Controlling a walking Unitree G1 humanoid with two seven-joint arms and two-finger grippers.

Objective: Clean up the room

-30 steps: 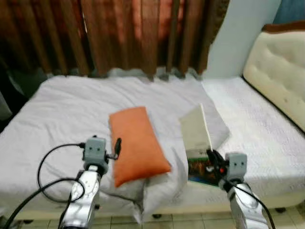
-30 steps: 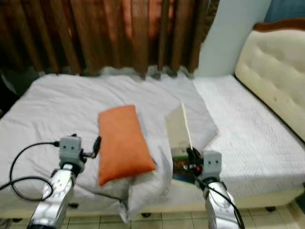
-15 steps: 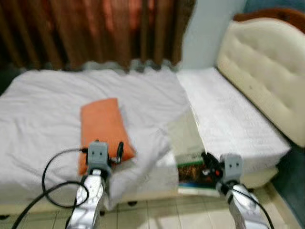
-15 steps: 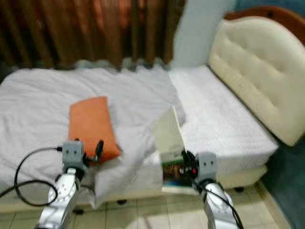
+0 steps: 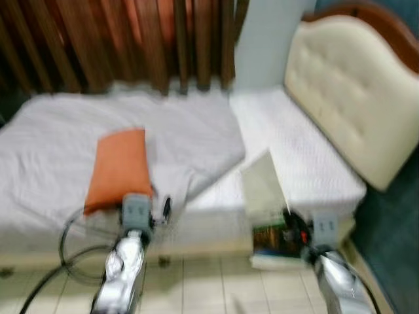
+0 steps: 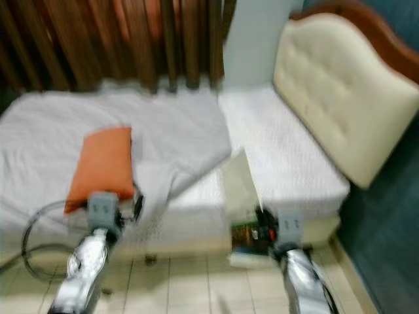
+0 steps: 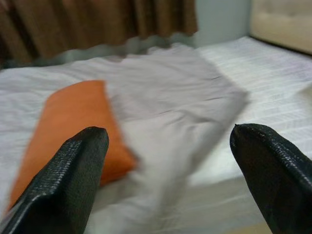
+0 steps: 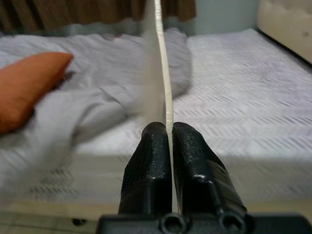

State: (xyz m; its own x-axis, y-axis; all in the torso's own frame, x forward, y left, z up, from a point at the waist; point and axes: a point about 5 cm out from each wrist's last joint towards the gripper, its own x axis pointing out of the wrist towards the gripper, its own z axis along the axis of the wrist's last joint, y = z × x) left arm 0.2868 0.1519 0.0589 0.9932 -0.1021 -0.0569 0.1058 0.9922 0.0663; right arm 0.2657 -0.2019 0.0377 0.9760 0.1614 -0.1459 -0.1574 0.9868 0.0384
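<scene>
The book (image 5: 267,196) is held closed and upright in front of the bed's near edge, over the tiled floor (image 5: 209,281), its cover pale above with a dark, colourful picture below. The print is too blurred to read. The right gripper (image 8: 168,134) has its two black fingers pressed together on the thin edge of the book, clamping it.

Just beyond lies the bed (image 5: 294,150), its mattress covered in a white sheet with a woven zigzag texture. A grey blanket (image 5: 177,131) is spread over the half of the bed to the robot's left, its corner folded back and rumpled near the edge. An orange pillow (image 5: 118,167) rests on the blanket, well apart from the book. The left gripper (image 7: 168,170) hovers before the bed's edge near the pillow's near end, its fingers (image 7: 73,165) spread wide apart with nothing between them; a black cable (image 5: 72,242) loops beside that arm.

At the bed's head, on the robot's right, stands a cream tufted headboard (image 5: 340,85) with a dark wooden rim. Behind the bed hang brown curtains (image 5: 118,39), next to a pale blue-grey wall (image 5: 265,39).
</scene>
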